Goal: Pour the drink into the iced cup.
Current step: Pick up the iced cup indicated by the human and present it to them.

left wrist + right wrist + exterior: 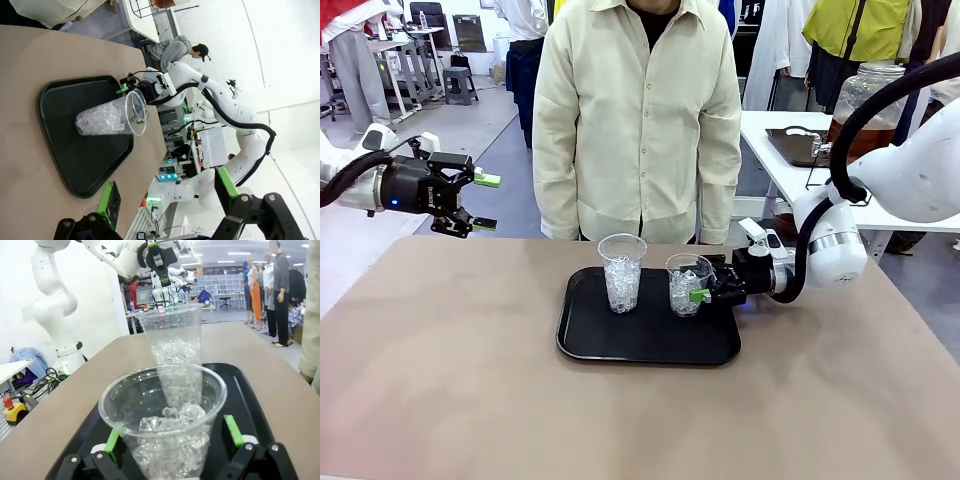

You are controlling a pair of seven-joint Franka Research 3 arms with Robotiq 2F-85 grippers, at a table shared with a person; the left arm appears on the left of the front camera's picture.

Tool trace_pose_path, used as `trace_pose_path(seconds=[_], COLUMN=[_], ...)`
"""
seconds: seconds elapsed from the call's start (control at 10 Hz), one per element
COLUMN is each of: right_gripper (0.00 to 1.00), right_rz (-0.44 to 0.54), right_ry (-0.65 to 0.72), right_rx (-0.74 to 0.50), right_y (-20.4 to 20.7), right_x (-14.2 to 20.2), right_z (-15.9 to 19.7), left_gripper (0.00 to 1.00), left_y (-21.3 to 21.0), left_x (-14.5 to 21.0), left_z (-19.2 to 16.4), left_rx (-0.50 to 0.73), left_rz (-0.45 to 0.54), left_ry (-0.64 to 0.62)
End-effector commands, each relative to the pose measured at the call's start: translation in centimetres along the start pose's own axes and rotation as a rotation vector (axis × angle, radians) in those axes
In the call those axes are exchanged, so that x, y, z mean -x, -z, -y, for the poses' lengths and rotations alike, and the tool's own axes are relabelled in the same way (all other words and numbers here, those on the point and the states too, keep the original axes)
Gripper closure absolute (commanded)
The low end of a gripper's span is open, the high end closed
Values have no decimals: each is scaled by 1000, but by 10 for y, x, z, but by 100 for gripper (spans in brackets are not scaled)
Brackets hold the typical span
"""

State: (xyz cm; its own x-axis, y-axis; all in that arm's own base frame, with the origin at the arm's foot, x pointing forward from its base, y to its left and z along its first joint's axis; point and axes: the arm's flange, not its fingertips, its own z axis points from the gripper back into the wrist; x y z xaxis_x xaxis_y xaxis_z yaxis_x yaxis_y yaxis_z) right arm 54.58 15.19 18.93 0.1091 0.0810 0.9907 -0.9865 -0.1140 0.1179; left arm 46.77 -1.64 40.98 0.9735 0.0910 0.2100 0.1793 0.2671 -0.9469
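Two clear plastic cups of ice stand on a black tray (640,340). The right iced cup (684,286) (165,425) sits between the green-padded fingers of my right gripper (706,291) (172,437). That gripper is open, one pad on each side of the cup with a small gap showing. The left iced cup (622,272) (172,340) (107,119) stands free. My left gripper (472,203) (167,195) hangs open and empty, high above the table's left side. The amber drink (865,110) fills a lidded glass jar on a white table behind.
A person in a cream shirt (640,120) stands at the far edge of the brown table, right behind the tray. The white side table (790,160) at the back right also carries a dark tray. Bare tabletop surrounds the tray (85,160).
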Motion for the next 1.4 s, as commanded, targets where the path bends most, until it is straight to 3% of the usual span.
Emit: trace_pose_path(seconds=[0.0, 0.1, 0.3, 0.8, 1.3], right_gripper=[0, 0, 33, 33, 33], right_rz=[-13, -17, -24, -20, 54], right_ry=[28, 42, 45, 22, -12], right_rx=[-13, -30, -34, -9, 2], right_y=[8, 8, 9, 9, 0], right_x=[-3, -4, -4, -23, -139], right_z=[7, 6, 3, -1, 22], left_gripper=[0, 0, 0, 0, 0], left_y=[0, 0, 0, 0, 0], left_x=[0, 0, 0, 0, 0], left_z=[1, 1, 1, 1, 1], left_rx=[2, 2, 2, 2, 2], left_rz=[1, 1, 1, 1, 1], left_ry=[-6, -6, -6, -6, -6])
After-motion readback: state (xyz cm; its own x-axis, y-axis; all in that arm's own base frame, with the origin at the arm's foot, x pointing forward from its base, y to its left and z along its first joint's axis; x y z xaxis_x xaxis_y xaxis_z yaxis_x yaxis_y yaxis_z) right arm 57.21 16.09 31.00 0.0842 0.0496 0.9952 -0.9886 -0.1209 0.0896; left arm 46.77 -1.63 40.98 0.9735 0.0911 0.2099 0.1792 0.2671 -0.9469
